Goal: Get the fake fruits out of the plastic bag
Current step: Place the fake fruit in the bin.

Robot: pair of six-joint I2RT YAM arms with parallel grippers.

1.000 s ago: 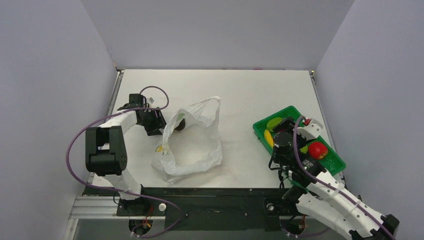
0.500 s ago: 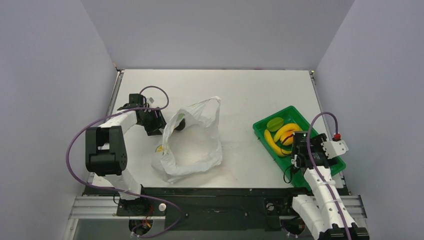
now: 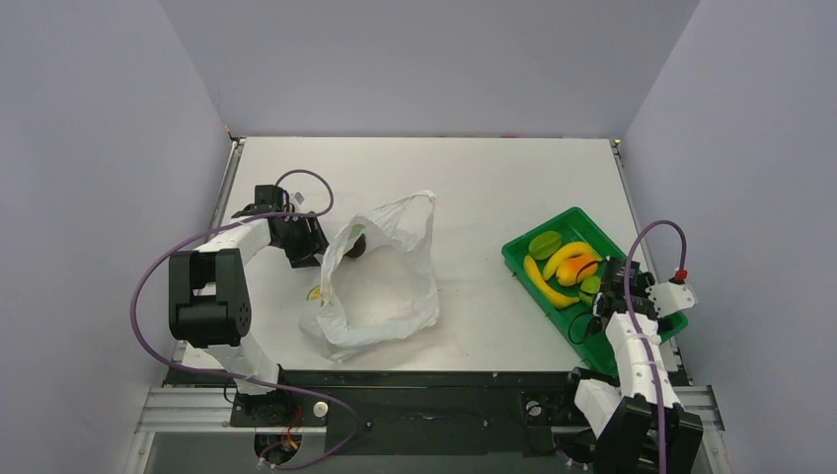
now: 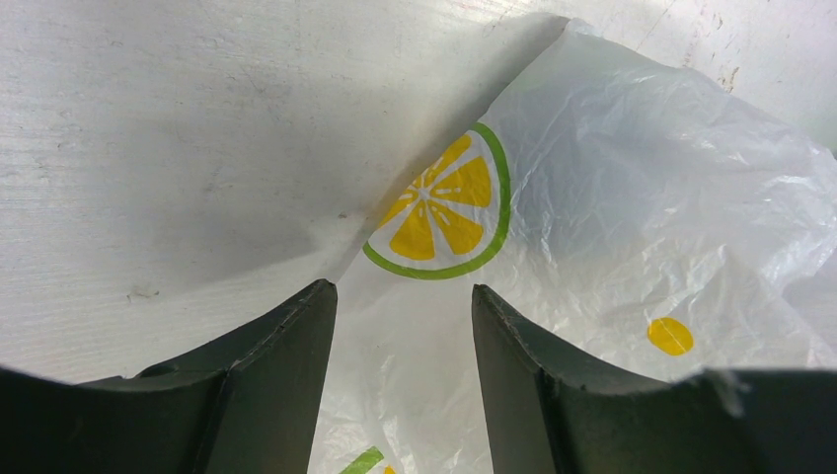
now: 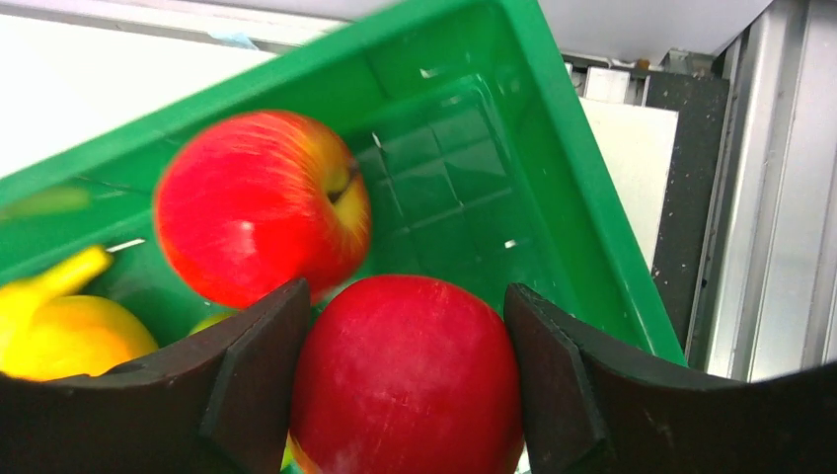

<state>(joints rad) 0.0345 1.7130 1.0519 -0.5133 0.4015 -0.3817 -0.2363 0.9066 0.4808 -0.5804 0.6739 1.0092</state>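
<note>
Your left hand [image 4: 403, 296] sits low on the worktop [image 3: 494, 188] at the left edge of the plastic bag [image 3: 385, 286]. Its fingers [image 4: 266, 365] stand partly apart. Bag film with a lemon-slice print [image 4: 439, 202] lies in the gap between them, and nothing looks pinched. The bag is slumped left of centre on the worktop, with its mouth open upward and one loop handle standing at the far side. There's a dark fruit [image 3: 356, 244] at the bag's far-left rim; you can't tell if it's inside the film or behind it.

Your right hand [image 5: 407, 294] is over the near end of the green tray [image 3: 568, 219], which sits on the right side of the worktop, well apart from the bag. That hand is clamped on a red apple [image 5: 405, 380]. The apple fills the whole gap and touches both fingers [image 5: 563, 395]. A second apple [image 5: 262, 207], blurred, lies in the tray just beyond the held one. Both are hidden in the overhead view.

Also in the tray:
- A green fruit [image 3: 543, 243] at the far-left corner.
- Two bananas [image 3: 549, 286] lying side by side, near the middle.
- A mango [image 3: 577, 269] just right of the bananas, next to your right hand.

Apart from the dark one, every fruit you can see is in the tray or in your right hand.
</note>
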